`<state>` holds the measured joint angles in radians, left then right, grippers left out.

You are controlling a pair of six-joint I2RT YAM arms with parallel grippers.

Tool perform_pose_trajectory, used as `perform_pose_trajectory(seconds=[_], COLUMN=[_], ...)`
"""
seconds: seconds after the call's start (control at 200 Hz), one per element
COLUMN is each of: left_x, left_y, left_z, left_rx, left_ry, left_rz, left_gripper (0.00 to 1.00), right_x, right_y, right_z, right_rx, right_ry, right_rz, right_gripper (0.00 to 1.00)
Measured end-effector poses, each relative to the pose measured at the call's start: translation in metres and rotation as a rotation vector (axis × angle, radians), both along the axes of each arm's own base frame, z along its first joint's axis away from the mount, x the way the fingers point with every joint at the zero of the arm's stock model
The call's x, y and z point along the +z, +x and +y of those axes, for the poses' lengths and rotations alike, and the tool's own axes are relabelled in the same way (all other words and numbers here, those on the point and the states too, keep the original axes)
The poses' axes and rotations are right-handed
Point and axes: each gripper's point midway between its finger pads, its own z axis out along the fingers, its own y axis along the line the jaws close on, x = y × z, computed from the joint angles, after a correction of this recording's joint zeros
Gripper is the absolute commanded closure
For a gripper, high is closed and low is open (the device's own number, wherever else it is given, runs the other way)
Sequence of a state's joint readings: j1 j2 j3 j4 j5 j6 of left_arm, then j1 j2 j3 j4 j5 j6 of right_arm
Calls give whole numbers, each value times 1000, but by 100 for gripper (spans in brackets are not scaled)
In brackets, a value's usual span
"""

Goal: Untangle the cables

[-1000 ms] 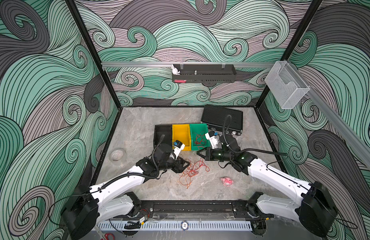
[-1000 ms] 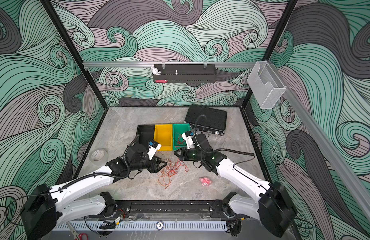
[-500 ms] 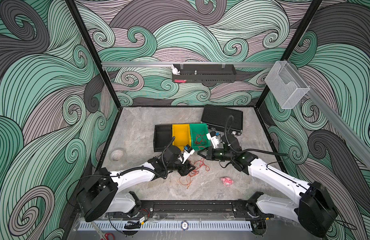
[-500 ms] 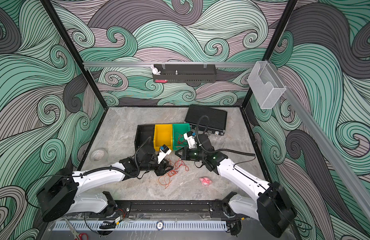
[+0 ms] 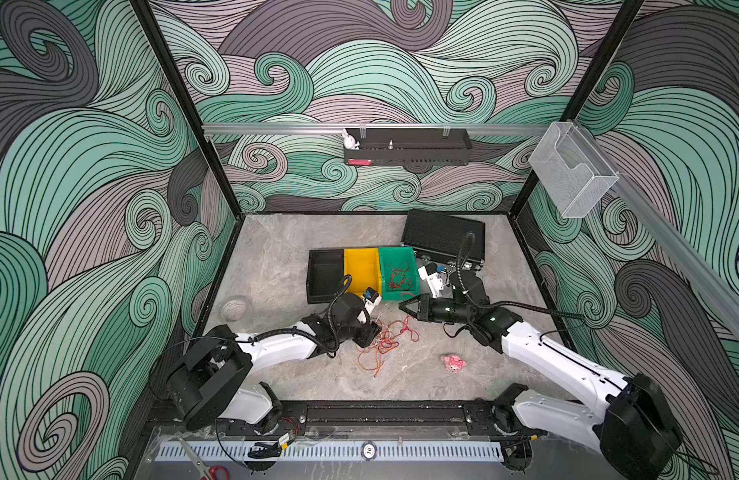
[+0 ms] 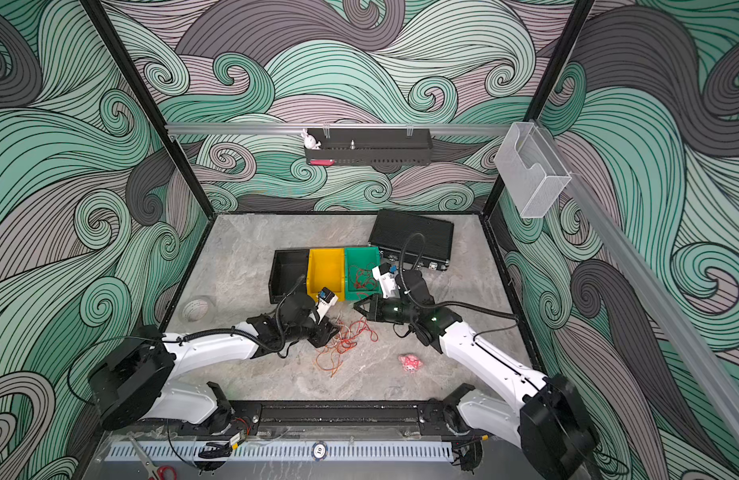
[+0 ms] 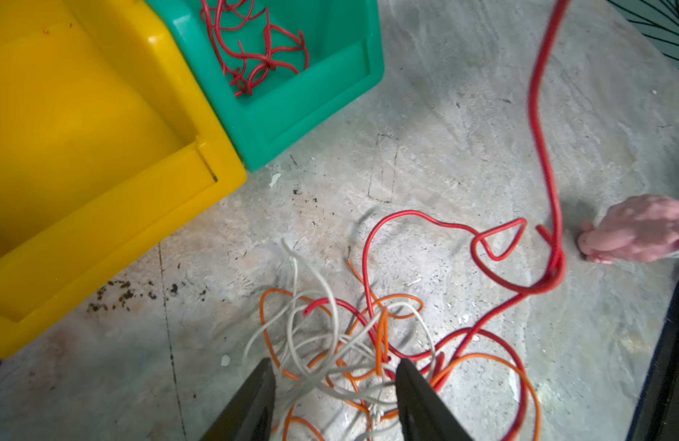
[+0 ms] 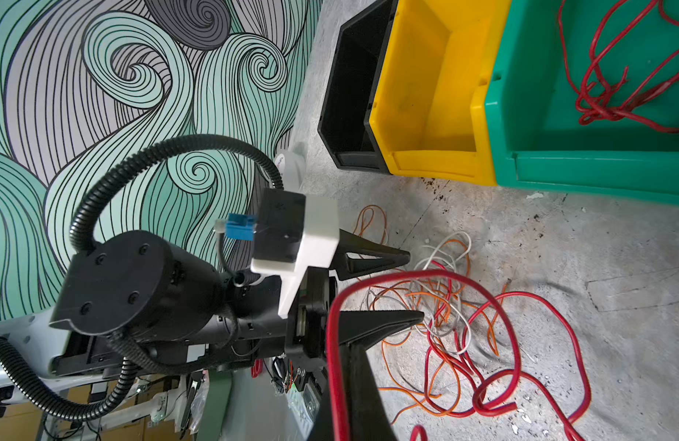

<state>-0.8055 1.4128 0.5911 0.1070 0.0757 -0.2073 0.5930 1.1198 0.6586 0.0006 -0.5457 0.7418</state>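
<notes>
On the tabletop, both top views: the cables (image 5: 382, 343) (image 6: 342, 341) lay in one loose red, orange and white heap in front of the bins, between the two arms.
Bins, a top view: the green bin (image 5: 395, 250) held a red coil (image 5: 398, 279); the yellow bin (image 5: 361, 270) and black bin (image 5: 324, 274) beside it looked bare.
Arms, a top view: the left gripper (image 5: 374, 332) sat low at the heap's edge. The right gripper (image 5: 403, 305) hung above the heap's far side, near the green bin's front, with a red cable (image 5: 408, 322) climbing towards it.
Left wrist view, fingers: the left gripper (image 7: 334, 366) had its fingers (image 7: 254, 401) spread, with white and orange loops lying between them and nothing pinched.
Left wrist view, red cable: it (image 7: 540, 133) rose out of the heap (image 7: 349, 336), crossing over itself just beside the pink toy (image 7: 635, 233).
Right wrist view, fingers: the right gripper (image 8: 355, 366) had its fingers pressed together, by the look of it pinching the red cable (image 8: 332, 343), which arched over and back down into the heap (image 8: 445, 324).
Right wrist view, other arm: the left gripper (image 8: 414, 284) stood with jaws apart at the heap's near side.
Done, as I judged it: one red wire sorted into the green bin.
Left to do: the lifted red cable ran through orange and white loops, so most of the separating lay ahead.
</notes>
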Motion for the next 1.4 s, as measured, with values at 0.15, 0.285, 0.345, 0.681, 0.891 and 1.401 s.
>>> perform_pose_trajectory(seconds=[0.15, 0.285, 0.345, 0.681, 0.891, 1.401], left_x=[-23, -35, -37, -34, -12, 17], left_y=[1, -2, -3, -3, 2, 18], left_z=[6, 7, 6, 4, 9, 44], left_rx=[40, 55, 55, 59, 79, 223], left_ry=[32, 35, 28, 2, -22, -37], left_rz=[69, 121, 138, 172, 126, 45], left_gripper=[46, 55, 64, 99, 98, 96], right_x=[1, -7, -9, -6, -6, -1], right_y=[-2, -6, -7, -7, 2, 28], right_z=[0, -1, -2, -10, -37, -140], right_rx=[8, 10, 9, -13, -118, -494], right_ry=[9, 3, 0, -10, -97, -323], right_rz=[-2, 14, 18, -4, -51, -105], right_gripper=[96, 96, 96, 96, 97, 98])
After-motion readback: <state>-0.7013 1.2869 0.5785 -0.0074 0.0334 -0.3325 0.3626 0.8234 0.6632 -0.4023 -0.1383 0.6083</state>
